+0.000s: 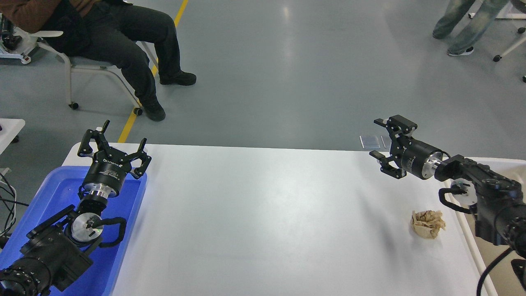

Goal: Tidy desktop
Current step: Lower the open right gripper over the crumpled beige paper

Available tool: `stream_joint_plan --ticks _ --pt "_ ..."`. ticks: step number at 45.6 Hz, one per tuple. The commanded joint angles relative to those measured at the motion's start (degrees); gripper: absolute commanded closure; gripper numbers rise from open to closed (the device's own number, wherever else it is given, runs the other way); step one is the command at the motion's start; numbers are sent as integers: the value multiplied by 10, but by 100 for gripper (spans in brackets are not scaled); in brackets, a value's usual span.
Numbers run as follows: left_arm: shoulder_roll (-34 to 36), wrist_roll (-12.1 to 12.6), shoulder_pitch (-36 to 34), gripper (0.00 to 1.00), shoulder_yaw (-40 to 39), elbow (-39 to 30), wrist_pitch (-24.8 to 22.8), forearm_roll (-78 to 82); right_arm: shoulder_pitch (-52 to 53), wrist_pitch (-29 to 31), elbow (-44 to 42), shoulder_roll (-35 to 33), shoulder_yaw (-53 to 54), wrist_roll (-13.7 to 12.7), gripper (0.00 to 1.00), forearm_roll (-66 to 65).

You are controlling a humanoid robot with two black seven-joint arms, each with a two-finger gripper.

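Note:
The white desktop [263, 213] fills the middle of the head view. A crumpled brown paper ball [427, 223] lies on it near the right edge. My right gripper [386, 139] is open and empty, pointing left above the far right corner of the desktop, well behind the paper ball. My left gripper [111, 142] is open and empty, held above the far end of the blue tray [53, 193] at the left.
A beige bin [460, 201] stands at the right edge of the desktop. A seated person [123, 45] is on a chair beyond the far left corner. Another person's legs [464, 24] show at far right. Clear plates [370, 142] lie on the floor behind the table.

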Motion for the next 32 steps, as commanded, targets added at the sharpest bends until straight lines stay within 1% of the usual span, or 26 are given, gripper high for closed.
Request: stream_joint_plan --ticks 1,5,10,14,20,23,24,28,32 --pt "0 0 0 0 0 0 0 0 25 -4 7 -46 -152 61 0 -95" --pt "0 0 0 0 0 0 0 0 31 -7 4 -52 -199 87 0 -138" --pt "0 0 0 0 0 0 0 0 30 -16 0 -63 -241 101 0 -173" --pt "0 0 0 0 0 0 0 0 24 -42 0 -68 -281 119 0 -193" --pt "0 0 0 0 0 0 0 -1 20 -102 0 -71 -355 155 0 -206" --pt "1 0 0 0 0 0 0 0 19 -117 6 -79 -379 166 0 -206" --pt "0 0 0 0 0 0 0 -1 19 -117 12 -89 -385 176 0 -206" --pt "0 0 0 0 0 0 0 0 20 -117 39 -106 -389 180 0 -210" --pt "1 0 0 0 0 0 0 0 33 -117 111 -142 -388 181 0 -211"
